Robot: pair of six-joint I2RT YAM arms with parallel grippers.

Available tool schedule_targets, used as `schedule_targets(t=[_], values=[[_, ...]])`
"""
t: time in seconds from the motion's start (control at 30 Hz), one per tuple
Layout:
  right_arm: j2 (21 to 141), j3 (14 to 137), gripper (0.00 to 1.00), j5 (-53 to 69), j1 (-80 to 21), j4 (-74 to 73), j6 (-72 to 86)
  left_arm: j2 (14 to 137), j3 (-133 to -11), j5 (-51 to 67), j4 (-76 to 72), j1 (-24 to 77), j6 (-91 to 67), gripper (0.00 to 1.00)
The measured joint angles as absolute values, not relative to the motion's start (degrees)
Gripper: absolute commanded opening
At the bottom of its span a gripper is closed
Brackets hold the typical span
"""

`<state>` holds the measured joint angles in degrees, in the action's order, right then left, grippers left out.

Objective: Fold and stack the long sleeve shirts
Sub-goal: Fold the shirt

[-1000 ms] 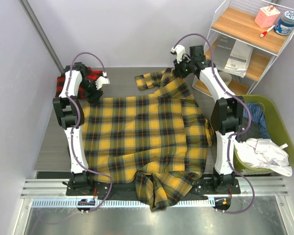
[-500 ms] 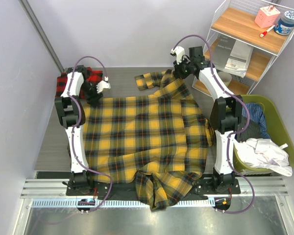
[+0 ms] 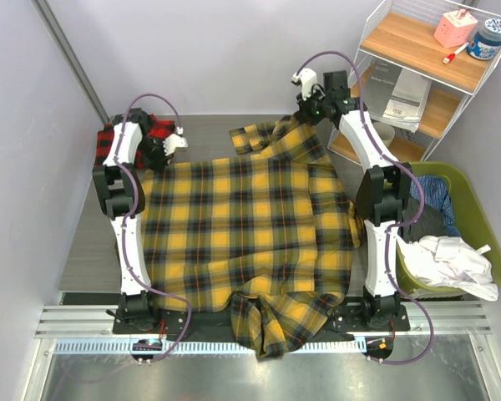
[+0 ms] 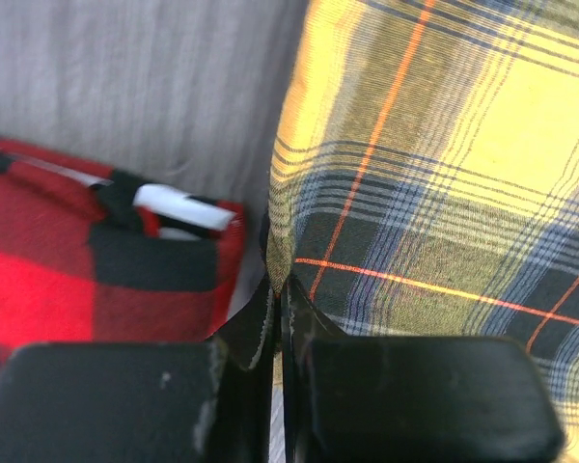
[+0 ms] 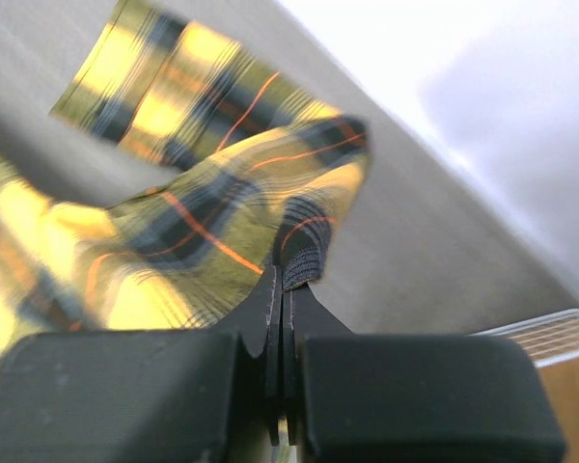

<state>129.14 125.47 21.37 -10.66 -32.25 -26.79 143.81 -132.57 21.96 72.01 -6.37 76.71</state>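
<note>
Grey bench (image 3: 202, 129), pale walls, wire shelf rack (image 3: 413, 40) far right. Yellow-and-black shirt (image 3: 250, 225) spread across bench, near end hanging over edge. Red-and-black shirt (image 3: 108, 139) far left. Left hand (image 4: 275, 289) pinching yellow shirt's far-left edge. Right hand (image 5: 282, 280) pinching far-right part. Green basket (image 3: 445, 169): white cloth (image 3: 451, 261), dark clothes (image 3: 430, 200).

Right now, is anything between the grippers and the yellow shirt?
Nothing visible. The left gripper and right gripper are each shut on an edge of the yellow shirt; the red shirt lies beside the left one, not between.
</note>
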Motion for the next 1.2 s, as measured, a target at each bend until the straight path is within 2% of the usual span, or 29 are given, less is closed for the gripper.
schedule_targets(t=[0.23,0.43,0.73,1.2], values=[[130.3,129.99,0.01,20.08,-9.8,-31.55,-26.61,142.47,-131.79,21.19,65.8,-6.55,69.32,0.0],[130.02,129.25,0.01,19.55,-9.63,-31.46,-26.65,134.41,-124.88,20.01,59.35,-6.83,65.95,0.0],[113.78,107.42,0.01,21.34,-9.65,-34.22,-27.27,115.74,-104.09,18.79,56.27,-7.35,69.58,0.0],[86.96,81.56,0.01,22.9,-14.94,-39.22,-27.2,98.37,-79.18,17.41,54.57,-8.27,74.65,0.0]])
